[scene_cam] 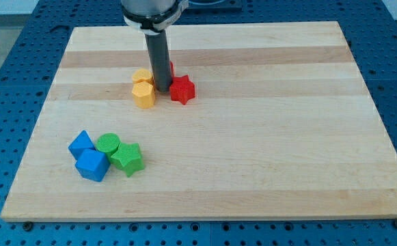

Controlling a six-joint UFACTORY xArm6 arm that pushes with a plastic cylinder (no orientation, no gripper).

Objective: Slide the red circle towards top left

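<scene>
The red circle (171,68) is mostly hidden behind my rod; only a sliver of red shows at the rod's right edge, above the red star (182,89). My tip (162,89) rests on the board between the yellow blocks on its left and the red star on its right. It sits just below the red circle. A yellow block (142,76) and a yellow hexagon (143,95) sit close together left of the tip.
At the board's lower left sit a blue block (82,144), a blue cube (92,165), a green circle (107,144) and a green star (126,158), bunched together. The wooden board (266,137) lies on a blue perforated table.
</scene>
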